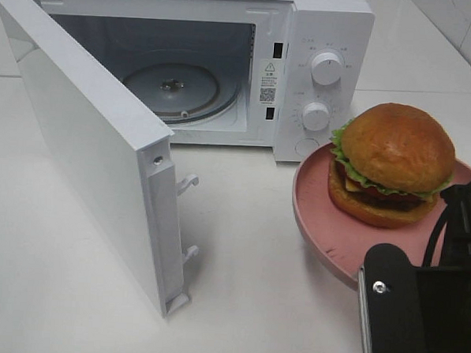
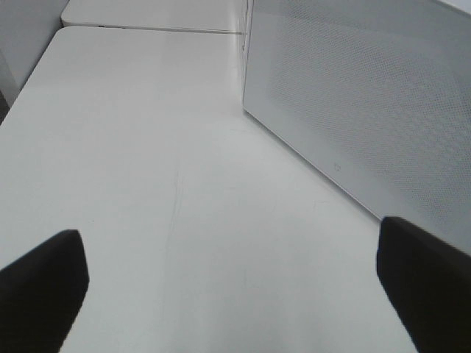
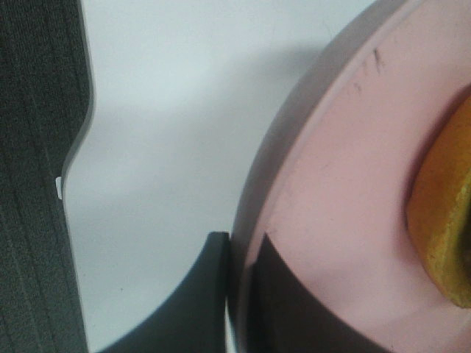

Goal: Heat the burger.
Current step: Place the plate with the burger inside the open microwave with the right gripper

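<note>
The burger, with a golden bun, lettuce and a dark patty, sits on a round pink plate to the right of the microwave's front. My right gripper is shut on the plate's near rim, one finger below it and one above. The bun's edge shows beside them. The plate hangs a little above the table. My right arm fills the lower right corner. My left gripper is open over bare table, holding nothing.
The white microwave stands at the back with its door swung wide to the left. Its glass turntable is bare. The door's perforated outer face is close to my left gripper. White tabletop lies in front.
</note>
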{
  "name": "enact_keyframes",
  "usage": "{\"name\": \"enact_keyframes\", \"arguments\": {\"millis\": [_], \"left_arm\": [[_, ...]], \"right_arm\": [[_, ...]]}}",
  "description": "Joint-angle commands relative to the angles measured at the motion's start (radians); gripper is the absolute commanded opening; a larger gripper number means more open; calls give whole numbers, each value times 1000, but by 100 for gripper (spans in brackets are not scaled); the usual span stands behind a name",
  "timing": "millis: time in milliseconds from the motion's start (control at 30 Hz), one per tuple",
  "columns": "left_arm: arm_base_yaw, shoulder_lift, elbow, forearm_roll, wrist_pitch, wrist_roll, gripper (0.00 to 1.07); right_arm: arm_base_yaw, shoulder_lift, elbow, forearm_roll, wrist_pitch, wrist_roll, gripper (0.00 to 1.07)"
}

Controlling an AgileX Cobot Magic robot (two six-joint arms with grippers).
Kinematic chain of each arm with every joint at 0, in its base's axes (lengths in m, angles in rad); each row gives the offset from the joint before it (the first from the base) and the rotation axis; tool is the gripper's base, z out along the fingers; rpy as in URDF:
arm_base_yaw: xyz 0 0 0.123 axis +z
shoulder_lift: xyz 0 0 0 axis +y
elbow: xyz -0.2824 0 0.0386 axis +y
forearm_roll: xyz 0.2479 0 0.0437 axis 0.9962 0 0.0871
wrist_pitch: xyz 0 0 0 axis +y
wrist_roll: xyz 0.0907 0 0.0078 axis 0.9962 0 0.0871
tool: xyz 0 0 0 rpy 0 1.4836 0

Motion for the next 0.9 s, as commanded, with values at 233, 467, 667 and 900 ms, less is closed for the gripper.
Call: {"name": "enact_keyframes", "arguments": {"millis": [233, 467, 667, 900], "left_arm": [[3, -6, 5, -4, 0, -1, 100], [3, -6, 5, -4, 0, -1, 100], [3, -6, 5, -4, 0, -1, 100], [3, -6, 5, -4, 0, -1, 100]], "right_arm": [[-69, -10, -1, -67, -108, -192, 0], [-201, -10, -1, -62, -225, -354, 0], [-288, -10, -1, -32, -286, -477, 0], [-422, -9, -1, 86, -353, -722, 0]]}}
